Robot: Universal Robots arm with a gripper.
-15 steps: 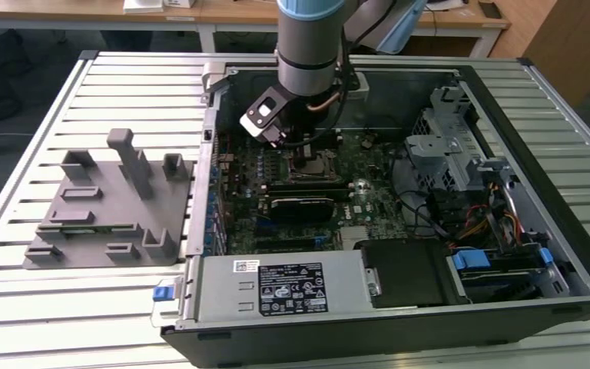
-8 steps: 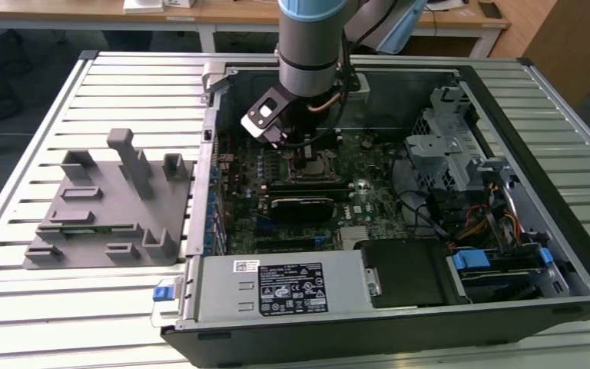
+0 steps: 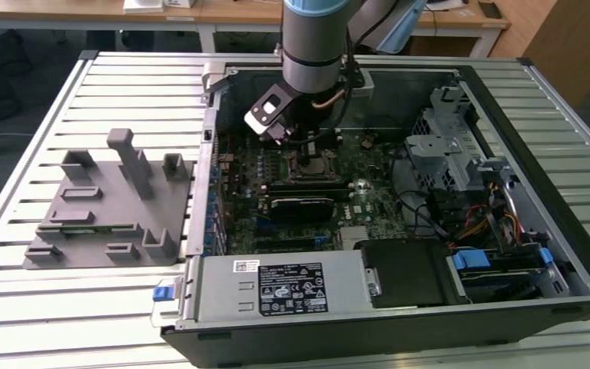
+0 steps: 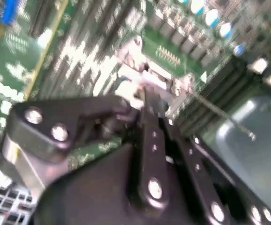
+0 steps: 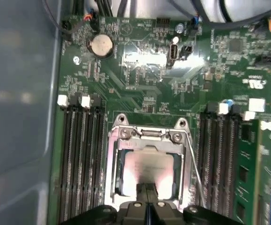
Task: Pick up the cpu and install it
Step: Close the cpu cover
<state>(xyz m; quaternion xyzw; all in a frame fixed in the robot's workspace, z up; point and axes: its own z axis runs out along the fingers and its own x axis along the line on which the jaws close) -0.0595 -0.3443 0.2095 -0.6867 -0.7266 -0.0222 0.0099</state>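
In the first wrist view the cpu (image 5: 147,165), a flat silvery square, lies inside the metal-framed socket (image 5: 114,164) on the green motherboard. My gripper (image 5: 147,194) hangs right over the cpu's edge with its two black fingers pressed together and nothing between them. Whether the tips touch the chip I cannot tell. The second wrist view shows the gripper (image 4: 147,96) with its fingers meeting just above the pale socket (image 4: 154,79). In the exterior view the gripper (image 3: 293,144) reaches down inside the open computer case over the socket (image 3: 313,165).
The socket's thin lever (image 5: 194,171) runs along one side. Memory slots (image 5: 81,159) flank the socket, and a coin battery (image 5: 100,45) sits further off. A grey fixture (image 3: 101,207) stands on the slatted table at the exterior view's left. The power supply (image 3: 285,288) and drive cage (image 3: 449,146) crowd the case.
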